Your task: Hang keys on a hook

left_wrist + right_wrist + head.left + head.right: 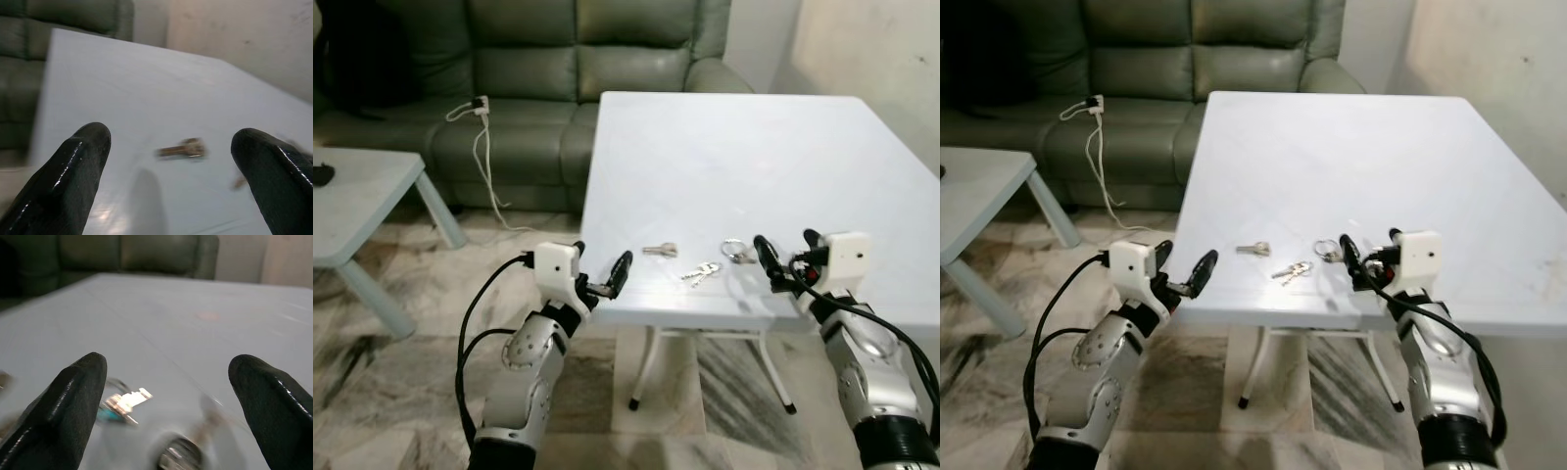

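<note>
Closing in on the near edge of the white surface (754, 157), both arms are raised and both sets of jaws stand wide apart, holding nothing. The right gripper (788, 253) hovers low over the surface, just beside the ring bunch (737, 251), and in its wrist view a ring and a small key lie between the spread black fingers (73, 396), blurred but close ahead. The left gripper (603, 266) sits at the surface's front corner, its fingers (73, 166) framing the single key (182, 148), which lies a little farther in. Between those two lies a small pair of keys (702, 272), flat on the surface, touching neither gripper.

So where does that leave us? Early days, by my reading: every key is down on the surface, nothing is picked up, and no hook can be made out here at all. Beyond stand the green sofa (558, 59) with a white cable (481, 147) trailing off it, and a low side table (357, 201) out to the left. Left to do: grasp a bunch, most likely with the right gripper since it is nearest, lift, find the hook, and hang the ring on it.
</note>
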Robot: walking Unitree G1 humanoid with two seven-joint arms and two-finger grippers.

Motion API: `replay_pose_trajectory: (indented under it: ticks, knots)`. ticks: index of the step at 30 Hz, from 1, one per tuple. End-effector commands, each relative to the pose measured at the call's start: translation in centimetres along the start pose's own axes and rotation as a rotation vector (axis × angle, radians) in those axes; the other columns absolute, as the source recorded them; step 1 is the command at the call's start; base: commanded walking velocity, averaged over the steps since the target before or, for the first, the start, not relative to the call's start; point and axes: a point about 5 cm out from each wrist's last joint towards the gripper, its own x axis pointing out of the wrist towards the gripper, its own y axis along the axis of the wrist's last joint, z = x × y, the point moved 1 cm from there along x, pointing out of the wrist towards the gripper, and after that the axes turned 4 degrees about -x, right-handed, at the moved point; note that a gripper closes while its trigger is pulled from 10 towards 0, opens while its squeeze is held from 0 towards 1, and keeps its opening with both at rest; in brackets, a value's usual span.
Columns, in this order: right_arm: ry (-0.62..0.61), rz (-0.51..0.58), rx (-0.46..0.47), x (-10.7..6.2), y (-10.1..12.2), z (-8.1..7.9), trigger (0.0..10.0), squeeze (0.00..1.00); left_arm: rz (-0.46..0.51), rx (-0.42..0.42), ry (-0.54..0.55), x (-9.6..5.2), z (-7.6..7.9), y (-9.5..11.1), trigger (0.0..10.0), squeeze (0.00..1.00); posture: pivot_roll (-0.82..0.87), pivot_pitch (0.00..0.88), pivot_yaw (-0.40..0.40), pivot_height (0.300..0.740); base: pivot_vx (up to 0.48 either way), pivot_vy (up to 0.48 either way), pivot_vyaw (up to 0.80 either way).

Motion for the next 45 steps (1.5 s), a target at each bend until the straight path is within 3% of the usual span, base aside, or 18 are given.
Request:
replay_pose_trajectory:
  ticks: [1, 12, 24, 45]
  knots:
    - [0.010, 0.022, 0.003, 0.1, 0.5, 0.0, 10.0, 0.00, -0.006, 0.015, 0.005, 0.0, -0.1, 0.2, 10.0, 0.00, -0.04, 0.000, -0.034, 0.740, 0.000, 0.000, 0.00]
    - [0.013, 0.015, -0.008, 0.0, 0.4, 0.1, 10.0, 0.00, -0.015, 0.040, 0.011, -0.1, -0.1, 0.0, 10.0, 0.00, -0.04, 0.000, -0.040, 0.740, 0.000, 0.000, 0.00]
    - [0.027, -0.018, -0.037, -0.2, 0.0, 0.5, 10.0, 0.00, -0.034, 0.021, -0.096, -0.3, 1.7, -0.5, 10.0, 0.00, -0.04, 0.000, -0.049, 0.740, 0.000, 0.000, 0.00]
    - [-0.013, -0.074, -0.058, -0.5, -1.4, 1.8, 10.0, 0.00, -0.069, 0.031, -0.168, -0.6, 3.1, -1.1, 10.0, 0.00, -0.04, 0.000, -0.050, 0.740, 0.000, 0.000, 0.00]
